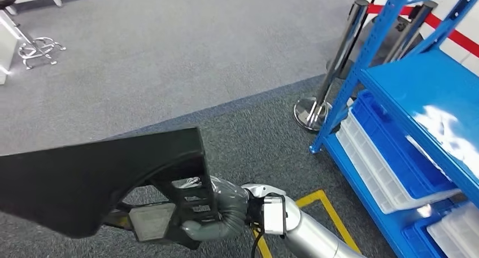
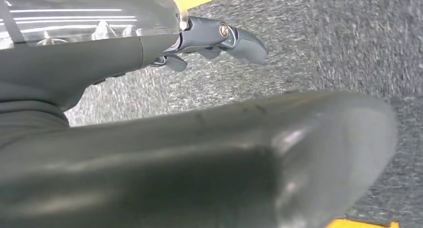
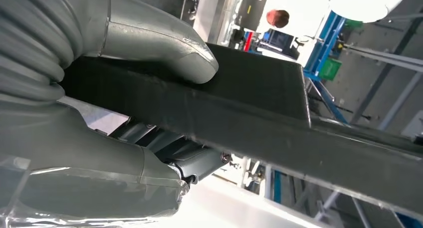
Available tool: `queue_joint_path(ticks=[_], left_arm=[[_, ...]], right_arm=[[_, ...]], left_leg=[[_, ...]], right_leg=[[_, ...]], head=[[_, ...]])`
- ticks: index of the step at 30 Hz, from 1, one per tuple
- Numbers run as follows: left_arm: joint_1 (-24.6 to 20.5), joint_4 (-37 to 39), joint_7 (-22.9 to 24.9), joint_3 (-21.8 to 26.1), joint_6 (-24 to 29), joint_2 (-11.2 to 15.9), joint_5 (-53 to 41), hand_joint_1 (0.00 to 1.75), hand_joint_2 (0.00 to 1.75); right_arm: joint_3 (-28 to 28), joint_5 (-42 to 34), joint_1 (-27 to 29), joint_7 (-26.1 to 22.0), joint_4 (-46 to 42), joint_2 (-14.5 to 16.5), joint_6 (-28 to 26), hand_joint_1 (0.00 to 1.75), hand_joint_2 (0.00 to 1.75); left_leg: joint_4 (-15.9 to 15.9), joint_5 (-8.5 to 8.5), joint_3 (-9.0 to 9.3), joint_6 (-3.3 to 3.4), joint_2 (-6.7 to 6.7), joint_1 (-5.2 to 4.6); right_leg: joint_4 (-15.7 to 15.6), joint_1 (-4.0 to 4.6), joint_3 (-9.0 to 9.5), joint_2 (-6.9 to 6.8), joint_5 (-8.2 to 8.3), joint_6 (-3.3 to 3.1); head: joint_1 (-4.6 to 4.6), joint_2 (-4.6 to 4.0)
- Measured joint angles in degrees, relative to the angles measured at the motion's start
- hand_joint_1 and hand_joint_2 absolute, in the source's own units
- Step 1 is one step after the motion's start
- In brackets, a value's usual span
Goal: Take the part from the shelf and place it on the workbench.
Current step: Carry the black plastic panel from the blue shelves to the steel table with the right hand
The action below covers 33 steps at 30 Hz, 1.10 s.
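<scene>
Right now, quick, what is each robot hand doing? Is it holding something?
Right hand: grips the black part, thumb pressed on its edge.
Left hand: holds nothing I can see; fingers over the grey carpet; open.

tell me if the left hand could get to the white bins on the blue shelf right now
Probably not: the left hand hangs over carpet, while the white bins sit on the robot's right, beyond the black part gripped by the right hand.

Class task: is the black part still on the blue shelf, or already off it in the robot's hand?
Off the shelf. The black part is gripped by the right hand above the carpet, apart from the blue shelf.
</scene>
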Motion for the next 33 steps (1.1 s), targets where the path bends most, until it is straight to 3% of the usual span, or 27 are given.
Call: queue_joint_path(ticks=[2,3,4,5,6,8,10,12,14,16,18,19,20,21,23,25,27,28,30,32,33], left_arm=[[-0.4,0.0,-0.4,0.0,-0.6,-0.1,-0.2,0.0,0.0],[-0.6,0.0,-0.6,0.0,-0.9,-0.2,-0.4,0.0,0.0],[-0.7,0.0,-0.8,0.0,-1.2,-0.2,-0.5,0.0,0.0],[-0.7,0.0,-0.9,0.0,-1.4,-0.3,-0.6,0.0,0.0],[-0.7,0.0,-1.1,0.0,-1.6,-0.3,-0.8,0.0,0.0],[-0.8,0.0,-1.3,-0.1,-1.9,-0.3,-1.0,0.0,0.0],[-0.9,0.0,-1.6,-0.1,-1.9,-0.2,-1.1,0.0,0.0],[-0.8,0.0,-2.0,-0.1,-2.0,-0.2,-1.2,0.0,0.0],[-0.7,0.0,-2.1,-0.1,-2.1,-0.3,-1.4,0.0,0.0],[-0.9,0.1,-2.0,-0.1,-2.2,-0.4,-1.6,0.0,0.0],[-1.2,0.1,-1.8,-0.1,-2.2,-0.5,-1.8,0.0,0.0],[-1.1,0.1,-1.7,-0.1,-2.1,-0.6,-2.0,0.0,0.0],[-1.1,0.1,-1.5,-0.1,-2.0,-0.7,-2.1,0.0,0.0],[-1.0,0.1,-1.3,-0.2,-1.9,-0.8,-2.3,0.0,0.0],[-1.0,0.2,-1.0,-0.2,-1.7,-0.8,-2.4,0.0,0.0],[-1.1,0.2,-0.8,-0.2,-1.5,-0.8,-2.5,0.0,0.0],[-1.0,0.2,-0.4,-0.2,-1.3,-0.7,-2.7,0.0,0.0],[-0.8,0.2,-0.2,-0.2,-1.2,-0.7,-2.7,0.0,0.0],[-0.7,0.2,0.2,-0.2,-0.9,-0.7,-2.6,0.0,0.0],[-0.9,0.2,0.3,-0.2,-0.6,-0.7,-2.4,0.0,0.0],[-1.0,0.2,0.3,-0.2,-0.5,-0.8,-2.3,0.0,0.0]], right_arm=[[0.4,0.5,0.0,0.5,0.2,-0.3,-0.9,1.61,1.75],[0.7,0.7,0.1,0.8,0.3,-0.5,-1.3,1.61,1.75],[1.0,0.8,0.2,1.0,0.4,-0.7,-1.8,1.61,1.75],[1.4,0.9,0.1,1.3,0.5,-0.7,-2.2,1.61,1.75],[1.7,0.9,0.0,1.4,0.5,-0.8,-2.5,1.61,1.75],[2.3,0.9,-0.3,1.6,0.7,-0.8,-3.0,1.61,1.75],[2.8,0.9,-0.6,1.7,0.8,-0.9,-3.2,1.61,1.75],[3.2,0.9,-0.8,1.6,1.0,-1.0,-3.5,1.61,1.75],[3.6,1.0,-1.2,1.6,1.0,-0.9,-3.8,1.61,1.75],[4.0,1.1,-1.3,1.5,1.0,-1.0,-4.0,1.61,1.75],[4.3,1.2,-1.3,1.4,0.9,-1.1,-4.2,1.61,1.75],[4.4,1.2,-1.2,1.4,0.9,-1.1,-4.4,1.61,1.75],[4.6,1.2,-1.2,1.4,0.9,-1.1,-4.5,1.61,1.75],[4.7,1.2,-1.2,1.4,0.9,-1.1,-4.7,1.61,1.75],[4.8,1.0,-1.3,1.2,0.6,-1.1,-5.0,1.61,1.75],[4.9,0.6,-1.3,0.8,0.3,-1.1,-5.1,1.61,1.75],[4.9,0.2,-1.2,0.3,0.0,-1.1,-5.2,1.61,1.75],[4.9,0.0,-1.2,0.1,-0.2,-1.1,-5.1,1.61,1.75],[4.8,-0.5,-1.1,-0.2,-0.8,-1.1,-4.8,1.61,1.75],[4.8,-0.8,-0.8,-0.3,-1.1,-1.3,-4.4,1.61,1.75],[4.8,-0.8,-0.6,-0.3,-1.1,-1.4,-4.2,1.61,1.75]], left_leg=[[-0.1,0.09,0.02,0.13,-1.34,-0.01],[0.0,0.05,0.01,0.11,-2.13,0.0],[0.1,-0.03,0.02,0.03,-2.97,0.04],[0.3,-0.15,0.03,-0.13,-3.78,0.13],[0.7,-0.37,0.02,-0.38,-4.59,0.25],[2.0,-0.99,-0.57,-1.07,-6.11,0.39],[2.9,-1.3,-1.5,-1.8,-7.39,0.55],[3.0,-1.25,-2.06,-2.44,-8.39,0.86],[4.7,-2.18,-2.91,-2.91,-6.39,0.79],[10.8,-5.19,-5.77,-3.24,-2.57,0.62],[18.0,-8.0,-9.52,-3.32,-1.04,0.67],[19.5,-8.12,-10.34,-3.2,-0.89,0.67],[18.7,-7.18,-9.92,-2.97,-0.82,0.63],[15.7,-5.47,-8.35,-2.63,-0.6,0.52],[7.7,-2.48,-4.04,-1.63,1.45,-0.11],[3.5,-1.66,-1.89,-0.72,3.24,-0.89],[2.7,-1.57,-1.73,-0.15,2.65,-1.25],[2.1,-1.23,-1.35,0.02,2.04,-1.11],[0.6,-0.46,-0.28,0.46,0.78,-0.67],[0.1,-0.16,0.16,0.76,-0.56,-0.42],[0.1,-0.18,0.12,0.82,-1.32,-0.42]], right_leg=[[7.4,-0.12,-3.86,2.24,-3.21,0.15],[10.1,-0.15,-5.51,2.52,-3.83,0.26],[11.2,-0.2,-6.45,2.64,-3.4,0.37],[10.0,-0.28,-6.23,2.74,-1.81,0.48],[6.8,-0.44,-5.0,3.13,0.55,0.61],[0.2,-1.03,-2.28,5.93,3.74,0.78],[-2.2,-1.18,-1.51,7.73,4.14,0.48],[-2.3,-0.96,-1.56,6.51,4.18,-0.3],[-2.5,-0.94,-1.22,5.12,4.19,-1.02],[-2.6,-0.65,-0.92,3.5,4.01,-1.52],[-2.6,-0.23,-0.85,1.75,3.79,-1.8],[-2.6,-0.06,-0.82,0.94,3.69,-1.87],[-2.6,0.08,-0.74,0.21,3.59,-1.92],[-2.6,0.21,-0.61,-0.47,3.47,-1.94],[-2.7,0.42,-0.23,-1.69,3.22,-1.85],[-2.9,0.42,0.08,-2.68,3.06,-1.42],[-3.5,0.29,0.5,-3.67,3.05,-0.82],[-3.5,0.25,0.79,-3.55,2.96,-0.54],[-1.2,0.21,0.13,-1.02,1.32,-0.14],[5.4,0.15,-3.13,1.99,-2.06,0.0],[9.0,0.14,-5.13,2.5,-3.5,0.07]], head=[[0.04,0.0],[0.03,0.0],[0.03,0.0],[0.02,0.0],[0.03,0.0],[0.01,0.01],[0.01,0.01],[0.03,0.0],[-0.2,0.0],[-0.46,0.0],[-0.51,0.0],[-0.51,0.0],[-0.52,0.0],[-0.52,0.0],[-0.49,0.0],[-0.49,0.0],[-0.54,0.0],[-0.5,0.0],[-0.46,0.0],[-0.4,0.0],[-0.38,0.0]])
